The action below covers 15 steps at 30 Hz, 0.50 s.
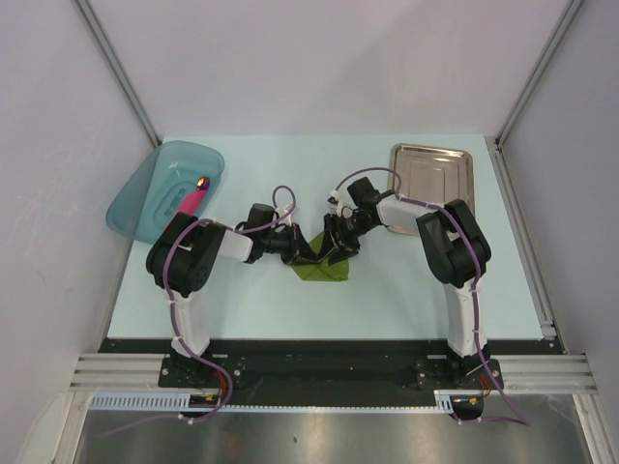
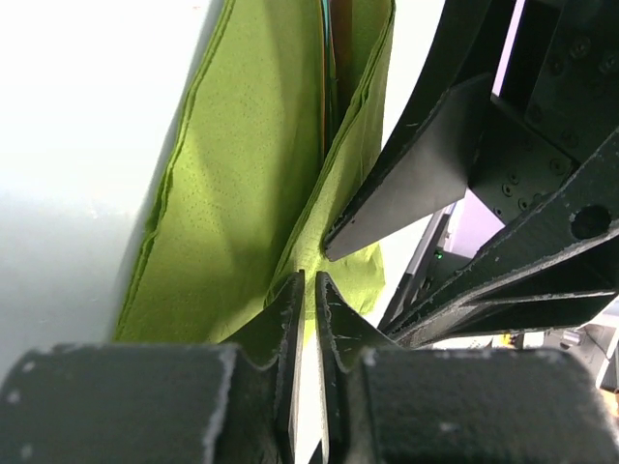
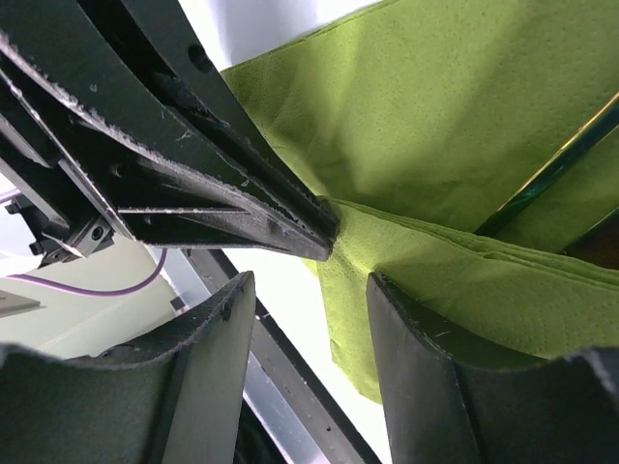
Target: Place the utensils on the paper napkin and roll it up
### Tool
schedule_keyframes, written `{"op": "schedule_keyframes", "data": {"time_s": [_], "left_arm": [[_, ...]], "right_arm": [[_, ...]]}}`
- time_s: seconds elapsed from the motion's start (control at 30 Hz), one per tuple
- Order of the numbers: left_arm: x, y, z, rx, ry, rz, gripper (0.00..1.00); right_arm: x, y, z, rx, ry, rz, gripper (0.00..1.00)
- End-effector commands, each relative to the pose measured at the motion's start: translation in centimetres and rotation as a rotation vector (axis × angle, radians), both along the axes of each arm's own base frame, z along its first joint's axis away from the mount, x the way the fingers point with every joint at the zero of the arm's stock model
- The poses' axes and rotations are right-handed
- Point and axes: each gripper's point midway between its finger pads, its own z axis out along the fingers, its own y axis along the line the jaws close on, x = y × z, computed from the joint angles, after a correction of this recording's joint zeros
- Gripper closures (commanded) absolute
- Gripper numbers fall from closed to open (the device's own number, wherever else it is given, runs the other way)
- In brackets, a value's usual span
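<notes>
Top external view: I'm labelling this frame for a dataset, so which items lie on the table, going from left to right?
teal tub → paper napkin → steel tray. The two grippers meet over the napkin and overlap it, so they are left out.

Place: robotics lab | Evidence: white panel walls (image 1: 58, 116), aluminium rail (image 1: 116, 372), pale table (image 1: 387, 300)
</notes>
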Motion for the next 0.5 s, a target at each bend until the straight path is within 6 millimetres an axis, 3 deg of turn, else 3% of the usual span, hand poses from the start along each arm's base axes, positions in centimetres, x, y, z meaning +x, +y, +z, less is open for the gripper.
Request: {"op": "schedule_keyframes", "data": {"time_s": [0.0,0.13,0.3,0.37,0.47], "left_arm": [[0.6,-0.8,1.3,-0.017,-0.076,-0.042,0.87],[0.6,-0.7,1.0,0.004,-0.076,-0.041,0.87],[0.6,-0.3,0.3,0.035,-0.068,-0.037,0.91],[0.6,-0.2,0.3,0.033,-0.068,-0.034,0.92],[0.5,-0.3,0.4,0.026,-0.068,-0.034,0.93]], "right_arm": [[0.8,0.5,0.8,0.016,-0.056,0.008,0.46],[0.9,0.7,1.3,0.032,-0.058,0.007,0.46],[1.4,0.6,5.0,0.089,-0.113,0.007,0.50],[1.5,0.2,6.5,0.107,-0.141,-0.003,0.55],[1.9,-1.4,6.5,0.086,-0.141,-0.041,0.64]]}}
